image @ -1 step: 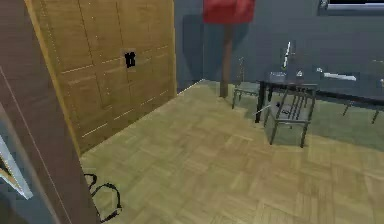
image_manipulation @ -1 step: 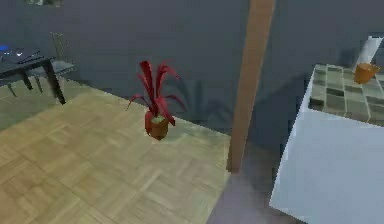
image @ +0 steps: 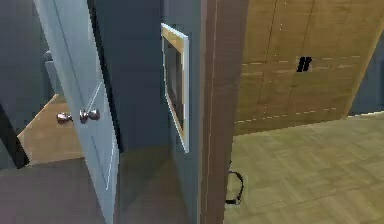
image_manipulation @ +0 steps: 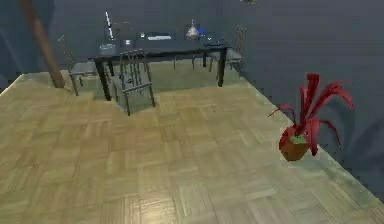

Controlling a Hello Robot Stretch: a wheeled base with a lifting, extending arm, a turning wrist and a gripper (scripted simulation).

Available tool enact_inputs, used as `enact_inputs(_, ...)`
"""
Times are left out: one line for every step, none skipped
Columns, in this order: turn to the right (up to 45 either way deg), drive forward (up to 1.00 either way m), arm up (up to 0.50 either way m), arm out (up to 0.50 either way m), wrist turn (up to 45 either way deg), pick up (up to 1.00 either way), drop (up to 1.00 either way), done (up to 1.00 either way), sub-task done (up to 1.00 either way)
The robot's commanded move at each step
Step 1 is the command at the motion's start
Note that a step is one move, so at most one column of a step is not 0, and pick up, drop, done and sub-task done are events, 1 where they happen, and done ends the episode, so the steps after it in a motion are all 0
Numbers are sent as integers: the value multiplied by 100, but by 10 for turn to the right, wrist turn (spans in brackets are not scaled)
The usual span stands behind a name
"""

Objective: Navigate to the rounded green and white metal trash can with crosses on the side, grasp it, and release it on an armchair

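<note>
In the forward view a grey-blue door [image: 82,90] with a round knob [image: 90,115] stands ajar close at the left. Beside it a wall end [image: 205,100] carries a framed picture [image: 176,82] seen edge-on. A small dark looped thing [image: 236,187] lies on the floor at the foot of that wall.
A wooden wardrobe wall [image: 300,60] with a dark handle fills the forward view's right, above wood flooring. The arm side view has a dark dining table [image_manipulation: 160,45] with small items on it, metal chairs [image_manipulation: 133,78] around it, and a red-leaved potted plant [image_manipulation: 308,120] at the right.
</note>
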Motion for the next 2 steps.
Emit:
enact_inputs(-450, 0, 0, 0, 0, 0, 0, 0, 0)
enact_inputs(-450, 0, 0, 0, 0, 0, 0, 0, 0)
